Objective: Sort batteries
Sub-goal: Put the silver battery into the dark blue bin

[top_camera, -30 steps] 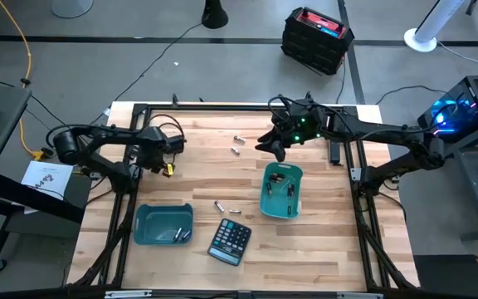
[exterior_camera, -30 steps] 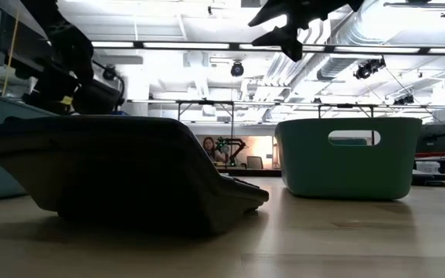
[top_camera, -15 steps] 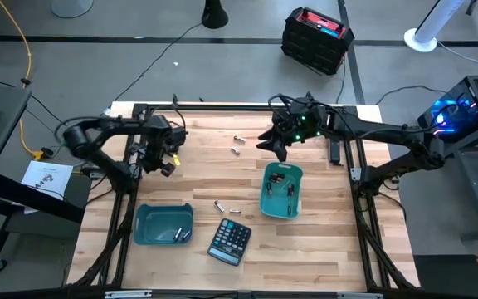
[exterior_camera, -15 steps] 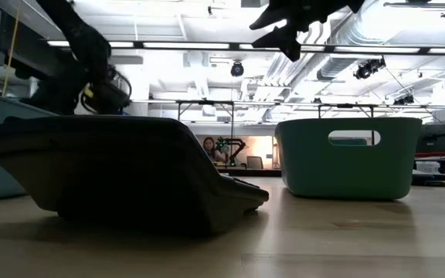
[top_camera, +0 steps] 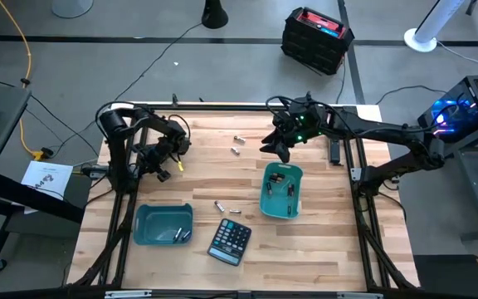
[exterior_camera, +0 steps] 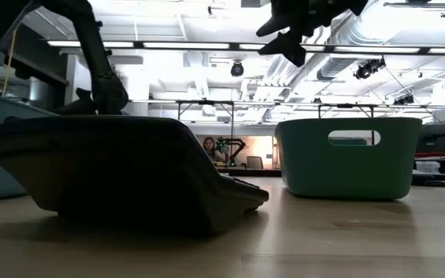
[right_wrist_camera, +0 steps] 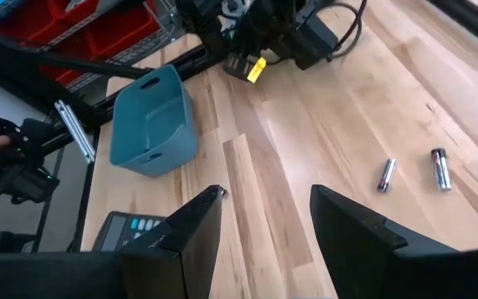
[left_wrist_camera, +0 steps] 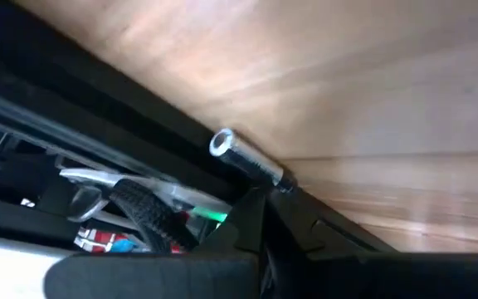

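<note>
Battery near left pincer (top_camera: 167,164).

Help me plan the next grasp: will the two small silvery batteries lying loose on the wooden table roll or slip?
The two small silvery cylindrical batteries lie on their sides on the smooth wooden table, so a nudge would probably roll them. Their shiny casing looks slippery; the open right gripper should likely pinch across the middle.

Wooden table (top_camera: 206,170): calculator (top_camera: 229,242) near front edge. Blue bin (top_camera: 163,224) just beside it; teal bin (top_camera: 281,191) near. Loose batteries (top_camera: 222,207) just behind it; two more batteries (top_camera: 237,145) well behind.
</note>
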You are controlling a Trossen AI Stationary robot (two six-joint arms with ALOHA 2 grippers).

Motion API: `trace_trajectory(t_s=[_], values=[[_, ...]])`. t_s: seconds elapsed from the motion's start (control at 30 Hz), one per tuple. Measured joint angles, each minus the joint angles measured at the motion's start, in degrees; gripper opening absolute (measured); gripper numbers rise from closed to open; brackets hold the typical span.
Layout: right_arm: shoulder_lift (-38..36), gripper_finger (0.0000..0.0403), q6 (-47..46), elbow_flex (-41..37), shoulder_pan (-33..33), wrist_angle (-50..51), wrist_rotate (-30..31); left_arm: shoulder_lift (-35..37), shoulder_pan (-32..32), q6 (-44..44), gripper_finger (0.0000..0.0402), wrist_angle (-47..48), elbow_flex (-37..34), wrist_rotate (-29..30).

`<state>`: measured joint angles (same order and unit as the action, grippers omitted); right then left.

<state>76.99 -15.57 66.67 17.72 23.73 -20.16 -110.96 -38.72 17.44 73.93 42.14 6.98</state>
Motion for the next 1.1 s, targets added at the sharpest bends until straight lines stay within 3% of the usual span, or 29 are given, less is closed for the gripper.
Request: trace_trajectory(t_s=[0.2, 0.43, 0.67, 0.83, 0.97, 1.1], values=[[0.0, 0.0181, -0.4, 0.0, 0.0, 1.1, 0.0, 0.0, 1.2, -1.3, 0.0, -1.7, 1.5, 0.7], [0.0, 0.0181, 0.5, 0.0, 0.3, 0.2, 0.2, 0.6, 6.4, -5.6, 0.0, 3.8, 14.2, 1.8], [0.0, 0.0181, -1.1, 0.0, 0.3, 0.0, 0.2, 7.5, 10.0, -5.7, 0.0, 8.0, 23.4, 2.7], [0.0, 0.0181, -2.2, 0.0, 0.3, 0.0, 0.2, 15.4, 9.7, -5.1, 0.0, 3.4, 22.2, 6.4], [0.0, 0.0181, -2.4, 0.0, 0.3, -0.1, 0.2, 21.1, 9.5, -6.0, 0.0004, -2.1, 17.7, 6.3], [0.0, 0.0181, -2.4, 0.0, 0.3, -1.1, 0.2, 23.3, 9.1, -5.9, 0.0032, -3.8, 12.6, 4.3]])
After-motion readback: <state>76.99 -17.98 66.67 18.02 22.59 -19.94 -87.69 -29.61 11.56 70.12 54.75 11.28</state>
